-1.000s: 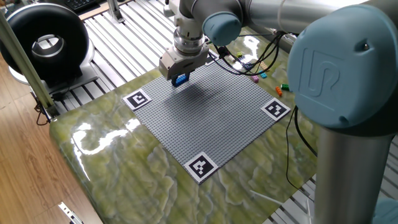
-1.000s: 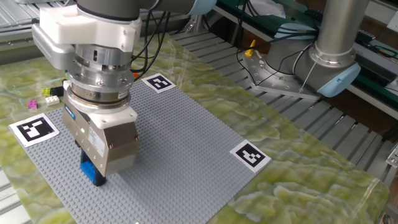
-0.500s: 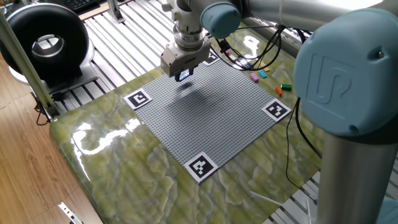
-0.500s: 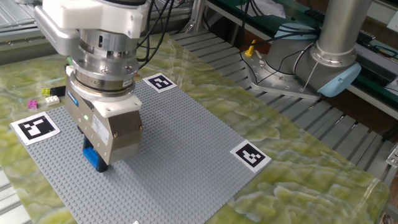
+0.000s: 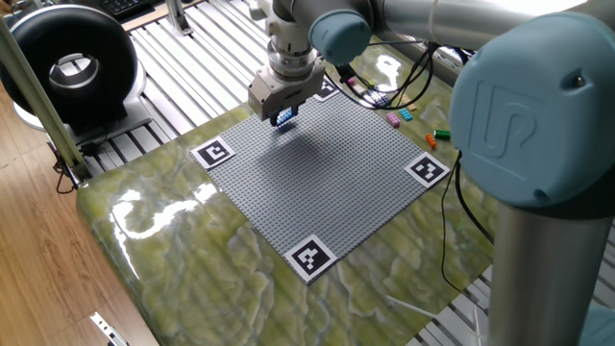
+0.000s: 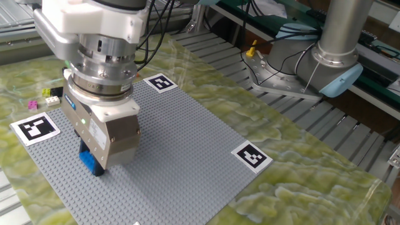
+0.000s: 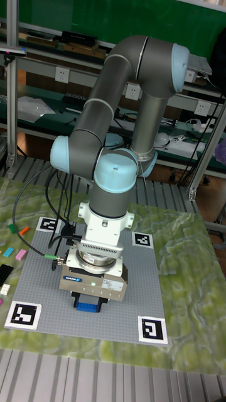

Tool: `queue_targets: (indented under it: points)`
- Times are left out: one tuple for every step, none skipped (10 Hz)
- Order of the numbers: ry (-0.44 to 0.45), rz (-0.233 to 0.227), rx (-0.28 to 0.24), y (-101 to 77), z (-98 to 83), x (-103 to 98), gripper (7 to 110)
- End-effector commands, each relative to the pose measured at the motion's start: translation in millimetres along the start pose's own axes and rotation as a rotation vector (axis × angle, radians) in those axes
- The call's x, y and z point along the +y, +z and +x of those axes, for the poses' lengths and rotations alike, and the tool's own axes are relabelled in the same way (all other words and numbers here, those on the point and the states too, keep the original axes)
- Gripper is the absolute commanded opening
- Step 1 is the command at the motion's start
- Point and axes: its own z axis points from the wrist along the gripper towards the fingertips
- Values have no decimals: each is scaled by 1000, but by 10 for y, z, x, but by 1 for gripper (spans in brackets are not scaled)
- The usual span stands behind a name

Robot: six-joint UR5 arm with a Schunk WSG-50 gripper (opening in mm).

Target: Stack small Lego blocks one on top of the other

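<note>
Blue Lego block (image 6: 90,162) sits pinched in the hand (image 6: 94,164) over the grey baseplate (image 6: 181,144).

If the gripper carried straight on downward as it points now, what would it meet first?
Probably the grey baseplate: the gripper points straight down over it, holding a blue block; that block's underside would touch first.

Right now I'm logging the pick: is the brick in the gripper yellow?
No, the brick between the gripper fingers is blue.
</note>
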Motion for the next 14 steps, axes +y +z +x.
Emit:
queue_targets:
  points:
    - [22,-40,-9,67,-16,10,7]
    - [25,-44,-7,66,-13,16,7]
    - [30,-44,-4,70,-6,13,7]
    - [33,-42,-3,81,-3,5,7]
    - [39,-54,0,108,5,29,7]
    - [40,-60,1,126,8,43,7]
    - [41,-60,1,127,8,44,7]
    - [42,-61,2,117,13,47,7]
    - [40,-61,7,86,29,35,7]
    - [40,-63,18,37,62,41,7]
    - [42,-62,27,-4,84,32,7]
    - [38,-68,31,0,83,18,7]
    - [39,-66,21,45,76,25,7]
    - [40,-65,15,78,63,29,7]
